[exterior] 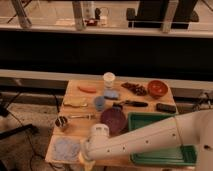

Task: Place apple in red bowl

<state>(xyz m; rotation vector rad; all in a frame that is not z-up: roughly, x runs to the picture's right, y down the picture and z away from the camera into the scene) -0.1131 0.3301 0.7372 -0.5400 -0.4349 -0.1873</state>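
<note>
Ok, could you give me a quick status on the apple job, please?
Gripper at the table's near-left edge. Apple not in plain sight. Red bowl at far-right corner, across the table; maroon dish lies between.

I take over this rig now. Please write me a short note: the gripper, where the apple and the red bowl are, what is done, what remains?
The gripper is low at the front-left corner of the table, mostly hidden under the end of the arm.
The red bowl stands at the far right corner; no apple is seen inside it.
The apple cannot be picked out for sure; a pale yellow bit beside the gripper may be it.
Done: nothing placed yet.
Left: confirm the grasp, carry the apple to the red bowl, release.
</note>
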